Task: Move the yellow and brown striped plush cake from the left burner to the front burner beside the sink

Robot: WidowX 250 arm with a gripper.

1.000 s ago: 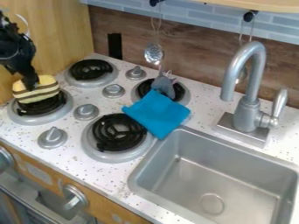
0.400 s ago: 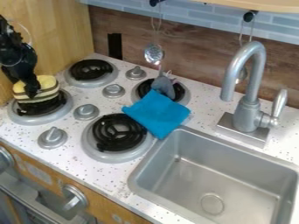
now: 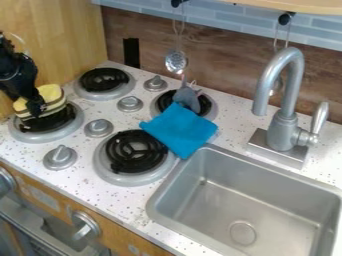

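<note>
In the camera view, we see the black tool [image 3: 37,108] at the left edge of the desk [image 3: 127,202], right at a yellow block with dark stripes [image 3: 51,94] that sits on the left burner [image 3: 41,136]; we cannot tell whether the tool is open or closed on it. Toward the desk's back edge, we see a grey plush toy [image 3: 188,99] on another burner [image 3: 210,114], with a blue cloth [image 3: 178,130] lying beside it, near a corner of the sink [image 3: 159,202].
</note>
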